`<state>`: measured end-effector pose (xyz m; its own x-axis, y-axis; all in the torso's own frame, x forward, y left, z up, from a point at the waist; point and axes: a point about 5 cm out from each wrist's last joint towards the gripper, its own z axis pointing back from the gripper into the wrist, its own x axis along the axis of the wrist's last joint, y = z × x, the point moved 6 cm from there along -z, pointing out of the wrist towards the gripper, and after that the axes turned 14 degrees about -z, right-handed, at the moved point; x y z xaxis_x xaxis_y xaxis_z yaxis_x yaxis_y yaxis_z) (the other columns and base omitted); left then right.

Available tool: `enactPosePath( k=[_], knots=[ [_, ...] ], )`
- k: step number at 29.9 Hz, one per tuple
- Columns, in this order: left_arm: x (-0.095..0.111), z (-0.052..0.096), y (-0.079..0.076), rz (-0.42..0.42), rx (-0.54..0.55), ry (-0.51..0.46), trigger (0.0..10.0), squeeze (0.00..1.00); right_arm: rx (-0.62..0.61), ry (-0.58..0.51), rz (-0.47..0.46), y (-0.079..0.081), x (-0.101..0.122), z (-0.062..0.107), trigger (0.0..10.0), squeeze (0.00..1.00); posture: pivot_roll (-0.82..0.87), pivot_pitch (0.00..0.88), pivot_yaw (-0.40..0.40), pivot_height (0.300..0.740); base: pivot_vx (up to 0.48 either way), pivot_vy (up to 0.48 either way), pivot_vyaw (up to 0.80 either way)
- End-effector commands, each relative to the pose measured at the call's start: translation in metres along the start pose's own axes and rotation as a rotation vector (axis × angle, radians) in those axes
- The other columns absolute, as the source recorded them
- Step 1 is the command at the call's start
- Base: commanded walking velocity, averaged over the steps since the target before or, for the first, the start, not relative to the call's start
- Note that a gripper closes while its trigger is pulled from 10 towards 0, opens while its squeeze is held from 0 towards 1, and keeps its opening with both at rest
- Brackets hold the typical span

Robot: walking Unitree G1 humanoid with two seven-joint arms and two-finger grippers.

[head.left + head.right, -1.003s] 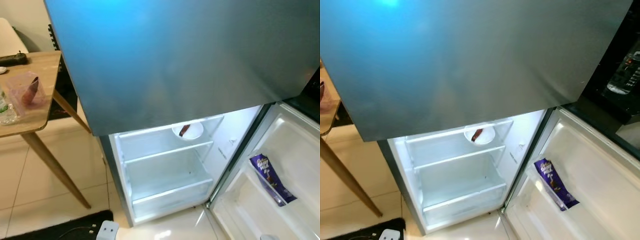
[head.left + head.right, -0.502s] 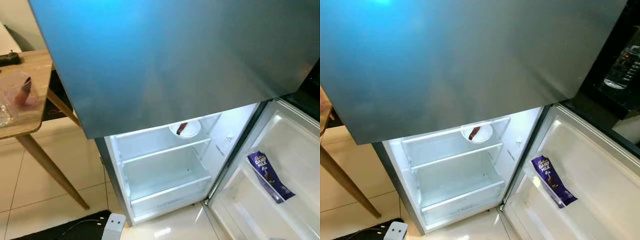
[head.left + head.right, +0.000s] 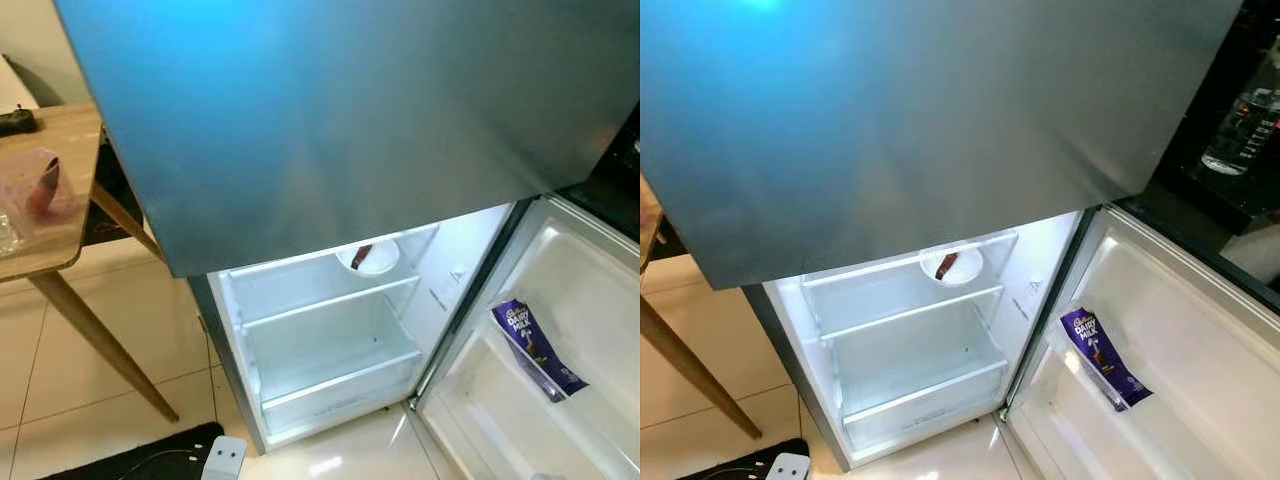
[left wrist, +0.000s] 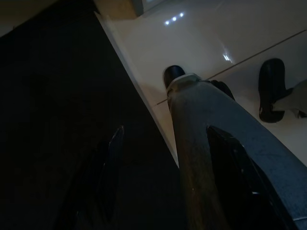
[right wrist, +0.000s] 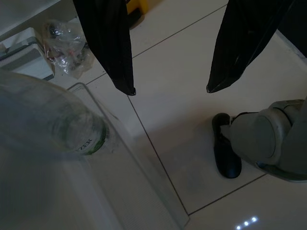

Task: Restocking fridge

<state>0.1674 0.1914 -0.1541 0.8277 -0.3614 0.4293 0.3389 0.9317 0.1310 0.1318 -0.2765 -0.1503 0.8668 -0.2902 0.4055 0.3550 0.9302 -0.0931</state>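
Observation:
The fridge stands before me with its steel upper door closed and its lower compartment lit and open. A white bowl holding a brown item sits on the second glass shelf down. A purple chocolate bar leans in a shelf of the swung-out door. My left gripper hangs open over dark floor beside my leg. My right gripper hangs open above pale tiles, close to a clear bottle seen through a transparent door shelf.
A wooden table at the left carries a pink container. A white power strip lies on a black mat by the fridge's foot. A dark counter with a water bottle sits at the right.
The head views have drifted slightly, so the table sits further to the left edge. The things themselves have not moved.

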Motion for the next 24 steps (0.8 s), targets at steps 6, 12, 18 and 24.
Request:
enactPosePath(
  k=[6,12,18,24],
  knots=[
    [-0.0108,0.0008,-0.0056,-0.009,-0.018,0.037,10.0,0.0,-0.006,0.02,-0.004,-0.0009,-0.0084,0.0005,10.0,0.0,-0.06,0.049,-0.019,0.74,-0.342,0.0,0.0],
    [-0.0105,0.0012,-0.001,-0.012,-0.01,0.036,10.0,0.0,-0.004,0.023,0.0,-0.0007,-0.0089,0.0005,10.0,0.0,-0.06,0.049,-0.02,0.74,-0.322,0.0,0.0],
    [-0.015,0.002,-0.0014,-0.008,-0.008,0.044,10.0,0.0,0.001,0.017,0.007,0.0005,-0.0057,0.0002,10.0,0.0,-0.06,0.05,-0.028,0.74,-0.305,0.0,0.0],
    [-0.0181,0.0021,-0.0072,-0.002,-0.018,0.051,10.0,0.0,0.001,0.015,0.017,-0.0006,-0.0038,0.0002,10.0,0.0,-0.06,0.049,-0.03,0.74,-0.298,0.0,0.0]
  ],
)
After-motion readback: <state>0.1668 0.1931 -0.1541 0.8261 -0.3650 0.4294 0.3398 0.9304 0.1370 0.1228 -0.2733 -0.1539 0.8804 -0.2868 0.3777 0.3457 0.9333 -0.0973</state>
